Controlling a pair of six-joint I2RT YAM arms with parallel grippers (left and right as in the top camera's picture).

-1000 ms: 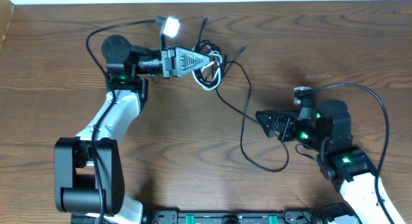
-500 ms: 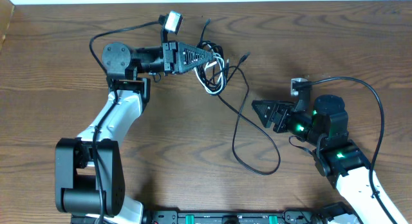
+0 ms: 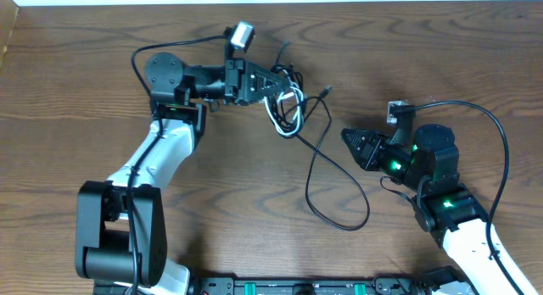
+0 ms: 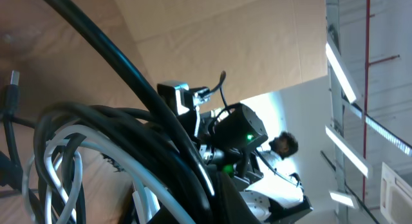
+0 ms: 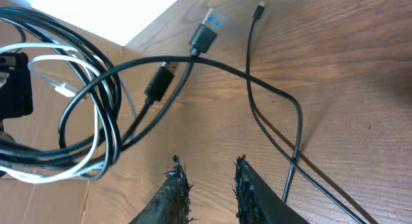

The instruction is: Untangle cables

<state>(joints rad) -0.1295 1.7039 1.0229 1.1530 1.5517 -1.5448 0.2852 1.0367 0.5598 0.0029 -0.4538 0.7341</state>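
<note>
Overhead, the left gripper [image 3: 278,81] is clamped on the cables [image 3: 288,104], a small bundle of black and white loops bunched at its tip toward the far side of the table [image 3: 85,75]. Left wrist view shows those strands crowding the lens, with the right arm beyond; the fingers themselves are hidden behind them. From the bundle a black strand [image 3: 316,172] runs forward and lies in a long loop on the wood between the two arms. The right gripper [image 3: 348,138] points at that strand from close by without touching it. Right wrist view shows its fingers [image 5: 175,185] a little apart with nothing between them, the strand passing just beside one tip. Beyond lie a USB plug [image 5: 206,32], a black plug [image 5: 159,82] and a small plug [image 5: 260,5].
</note>
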